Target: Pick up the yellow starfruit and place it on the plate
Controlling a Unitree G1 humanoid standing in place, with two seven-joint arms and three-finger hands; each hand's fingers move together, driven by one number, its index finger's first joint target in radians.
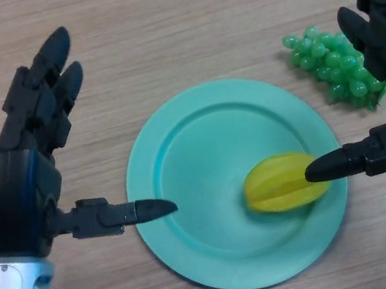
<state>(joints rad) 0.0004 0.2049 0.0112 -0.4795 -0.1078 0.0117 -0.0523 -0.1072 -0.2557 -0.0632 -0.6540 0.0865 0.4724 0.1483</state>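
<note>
The yellow starfruit (pixel 281 182) lies on the right part of the teal plate (pixel 197 166) at the middle of the table. My right hand (pixel 384 53) is open at the right edge, fingers straight and pointing away. Its thumb (pixel 344 161) reaches left over the plate's rim and its tip overlaps the starfruit's right end. My left hand (pixel 32 156) is open at the left, fingers straight. Its thumb (pixel 127 215) points right and its tip lies over the plate's left rim. Neither hand holds anything.
A bunch of green grapes (pixel 332 65) lies on the wooden table behind and to the right of the plate, partly hidden by my right hand's fingers.
</note>
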